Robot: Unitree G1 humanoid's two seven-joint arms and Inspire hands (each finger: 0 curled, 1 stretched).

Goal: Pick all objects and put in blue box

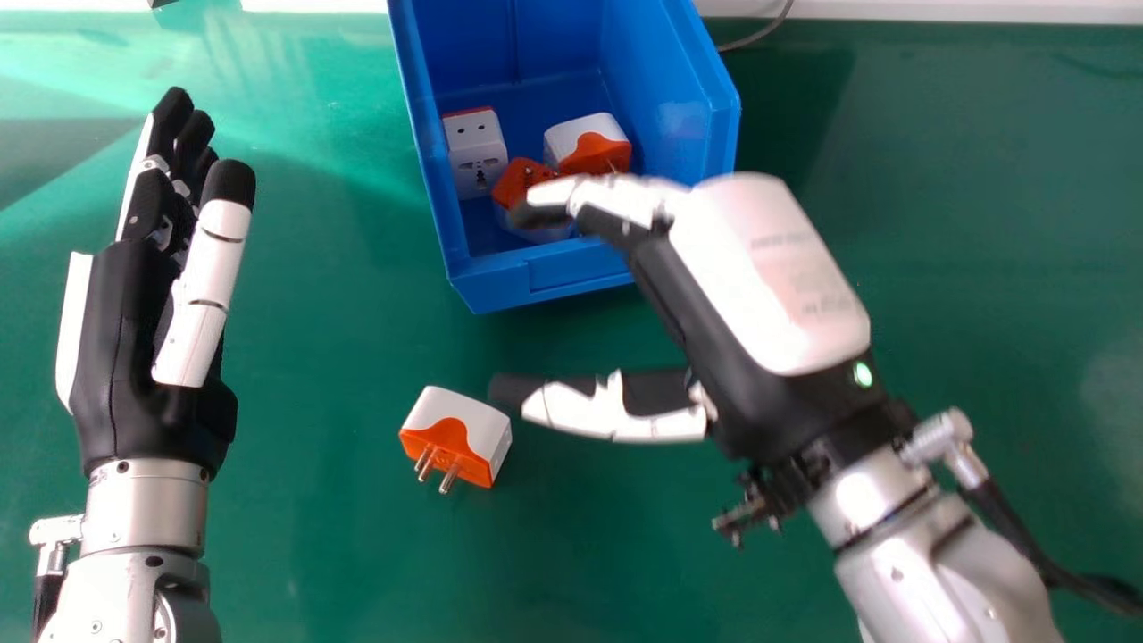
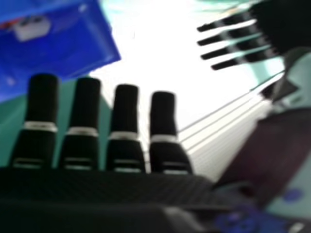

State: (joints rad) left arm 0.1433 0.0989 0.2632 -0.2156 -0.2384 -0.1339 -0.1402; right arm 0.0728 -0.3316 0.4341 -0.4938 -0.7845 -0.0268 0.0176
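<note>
In the head view, my right hand (image 1: 750,277) hangs open over the near right corner of the blue box (image 1: 580,277), its thumb pointing left. An orange and white adapter (image 1: 455,429) lies on the green table just left of the thumb tip, pins toward me. Inside the box are a white adapter (image 1: 475,152), an orange and white one (image 1: 589,143) and an orange-topped one (image 1: 522,181), partly behind the fingers. My left hand (image 1: 143,295) is open at the left. The right hand view shows my right hand (image 2: 126,131) with fingers extended and the blue box (image 2: 92,43) beyond.
Green table surface (image 1: 339,295) spreads between my left hand and the box. A dark cable (image 1: 759,37) lies behind the box by the table's pale far edge (image 1: 938,11).
</note>
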